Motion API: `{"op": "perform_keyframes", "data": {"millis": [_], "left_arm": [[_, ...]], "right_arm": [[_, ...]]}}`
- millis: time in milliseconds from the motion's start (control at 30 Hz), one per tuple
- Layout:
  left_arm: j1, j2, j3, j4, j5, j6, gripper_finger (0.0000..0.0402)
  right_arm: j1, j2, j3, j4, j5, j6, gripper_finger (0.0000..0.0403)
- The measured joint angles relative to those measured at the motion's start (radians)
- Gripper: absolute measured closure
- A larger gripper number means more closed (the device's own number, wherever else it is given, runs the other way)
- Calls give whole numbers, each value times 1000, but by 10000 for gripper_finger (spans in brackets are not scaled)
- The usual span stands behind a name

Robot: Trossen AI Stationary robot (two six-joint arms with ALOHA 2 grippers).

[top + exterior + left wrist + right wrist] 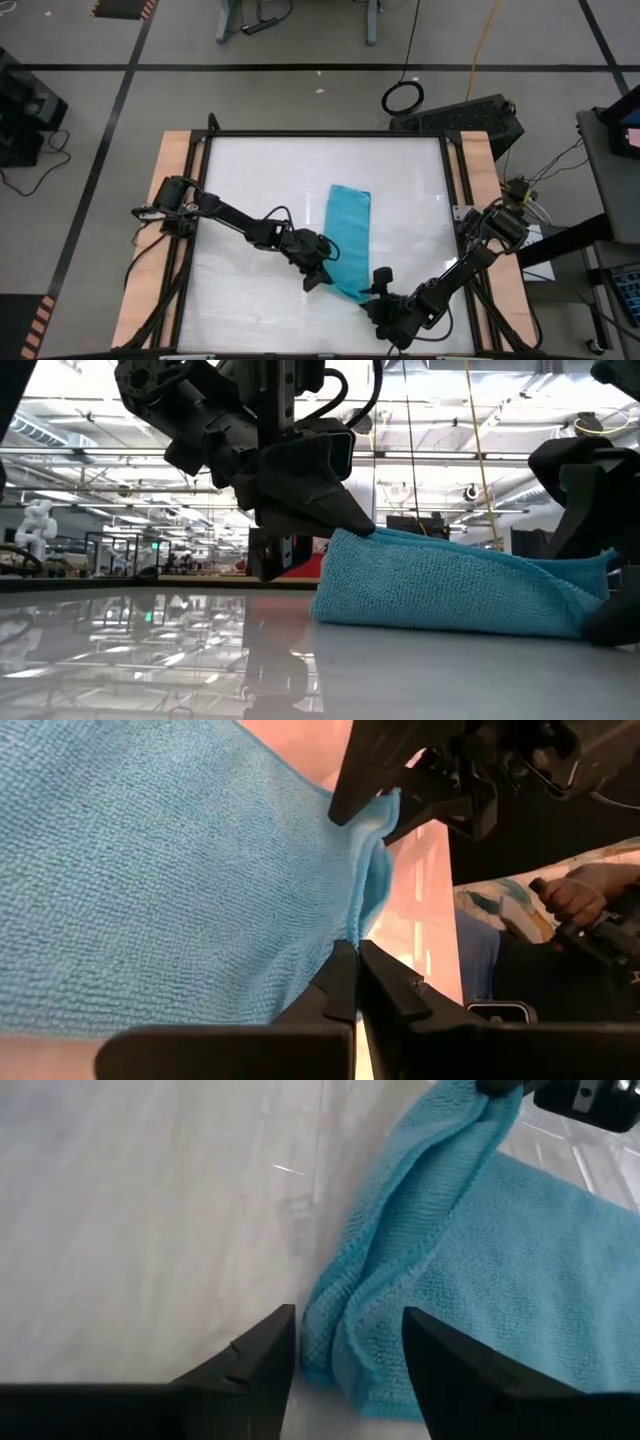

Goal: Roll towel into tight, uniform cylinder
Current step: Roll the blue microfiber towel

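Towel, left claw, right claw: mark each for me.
towel [349, 224]: high view, middle of the flat strip.
left claw [352, 982]: left wrist view, tips pinching the towel's edge.
right claw [348, 1342]: right wrist view, open around the towel's corner.

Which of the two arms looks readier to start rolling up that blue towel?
Probably the left. The left gripper is already shut on the towel at its near edge, lifting it. The right gripper is open at the near corner, gripping nothing yet.

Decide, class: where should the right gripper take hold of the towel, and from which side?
Probably the towel's doubled near-end corner. It stands raised and free between the right gripper's open fingers; the left gripper pinches the other corner. Come in low from the table's front edge.
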Motion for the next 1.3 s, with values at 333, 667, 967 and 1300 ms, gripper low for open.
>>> {"op": "perform_keyframes", "data": {"millis": [333,667,967,1300], "left_arm": [[2,0,0,-3,2,19,395],[-1,0,0,-4,31,172,336],[-5,-79,0,-89,40,347,219],[-117,-200,-3,-408,-242,624,215]], "right_arm": [[-3,2,-1,-21,-4,10,384],[-7,2,-2,-30,-48,108,399],[-20,-1,-2,-33,-84,172,401],[-39,-26,-3,-47,-125,192,402]]}}
